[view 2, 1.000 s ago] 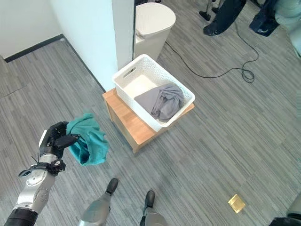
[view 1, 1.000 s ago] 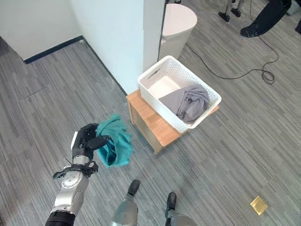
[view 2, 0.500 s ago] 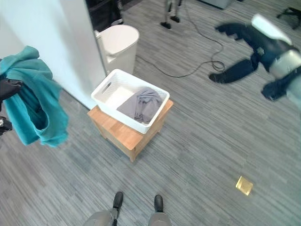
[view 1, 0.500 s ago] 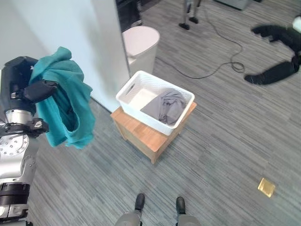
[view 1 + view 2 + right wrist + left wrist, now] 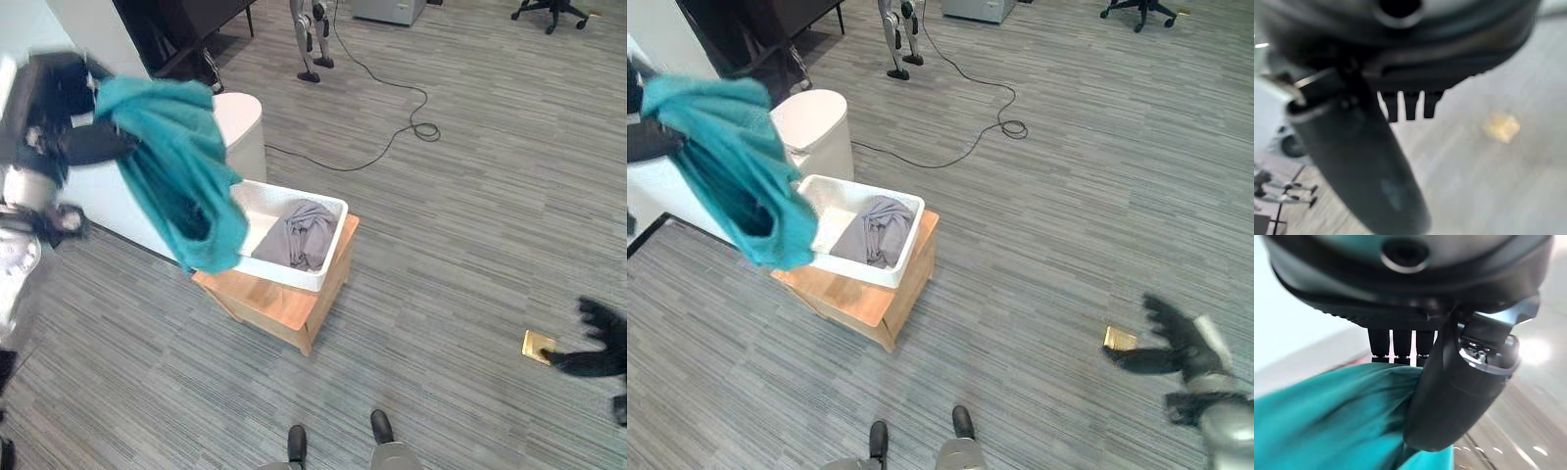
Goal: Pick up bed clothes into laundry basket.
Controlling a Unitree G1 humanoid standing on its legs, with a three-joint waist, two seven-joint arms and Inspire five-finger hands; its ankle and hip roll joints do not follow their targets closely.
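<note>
Near right: the right robot hand [image 5: 1181,345] is seen low above the grey striped floor [image 5: 460,196], its fingers spread and relaxed, with nothing held. A small yellow square [image 5: 538,346] is seen flat on the floor just beside that hand; in the right wrist view it appears as a pale yellow patch [image 5: 1502,126] past the straight fingers [image 5: 1408,105].

Near centre: a low wooden stool [image 5: 276,299] is shown standing on the floor. On it a white laundry basket [image 5: 305,278] with perforated walls is carried. A crumpled grey garment [image 5: 299,233] is seen lying inside the basket, toward its right end.

Left: the left robot hand [image 5: 61,125] is raised high at the left edge and is clenched on a teal cloth [image 5: 184,174]. The cloth is seen hanging down from the grasp in a loose fold, its lower end in front of the basket's left end; whether it touches the basket cannot be told. In the left wrist view the thumb [image 5: 1449,396] and fingers are pressed into the teal cloth [image 5: 1327,416].

Far left: a white lidded bin [image 5: 810,129] is seen behind the basket, beside a pale wall [image 5: 656,34].

Far: a black cable [image 5: 392,137] is trailed across the floor, and the legs of another robot and a chair base [image 5: 554,10] are visible along the far edge.
</note>
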